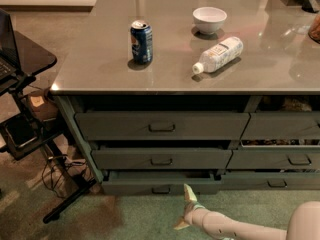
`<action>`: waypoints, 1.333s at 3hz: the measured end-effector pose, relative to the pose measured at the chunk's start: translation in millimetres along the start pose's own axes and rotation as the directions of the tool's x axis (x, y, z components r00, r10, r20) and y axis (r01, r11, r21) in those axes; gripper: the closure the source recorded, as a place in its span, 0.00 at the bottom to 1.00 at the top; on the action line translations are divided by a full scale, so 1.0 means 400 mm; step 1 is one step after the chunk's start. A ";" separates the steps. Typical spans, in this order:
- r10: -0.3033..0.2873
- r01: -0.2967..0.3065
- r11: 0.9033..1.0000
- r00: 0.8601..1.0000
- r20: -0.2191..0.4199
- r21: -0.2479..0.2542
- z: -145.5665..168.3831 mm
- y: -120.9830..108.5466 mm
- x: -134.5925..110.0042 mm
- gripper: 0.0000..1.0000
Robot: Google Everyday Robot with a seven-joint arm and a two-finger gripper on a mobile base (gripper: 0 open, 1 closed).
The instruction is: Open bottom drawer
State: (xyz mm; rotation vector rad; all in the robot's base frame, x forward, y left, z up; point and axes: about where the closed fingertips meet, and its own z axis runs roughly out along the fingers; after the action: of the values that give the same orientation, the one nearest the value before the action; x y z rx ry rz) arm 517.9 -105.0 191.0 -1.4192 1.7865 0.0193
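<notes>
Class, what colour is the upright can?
The can is blue, camera view; the gripper hovers near the bottom drawer.

Grey countertop (95, 71) with can (141, 42), bowl (209, 20), lying bottle (218, 54).
</notes>
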 end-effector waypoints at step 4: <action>0.017 -0.013 0.994 0.999 -0.039 0.111 0.113 -0.243 0.018 0.00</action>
State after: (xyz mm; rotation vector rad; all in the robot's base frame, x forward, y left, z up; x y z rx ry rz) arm 623.0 -124.1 202.0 -1.3358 1.8026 -0.0999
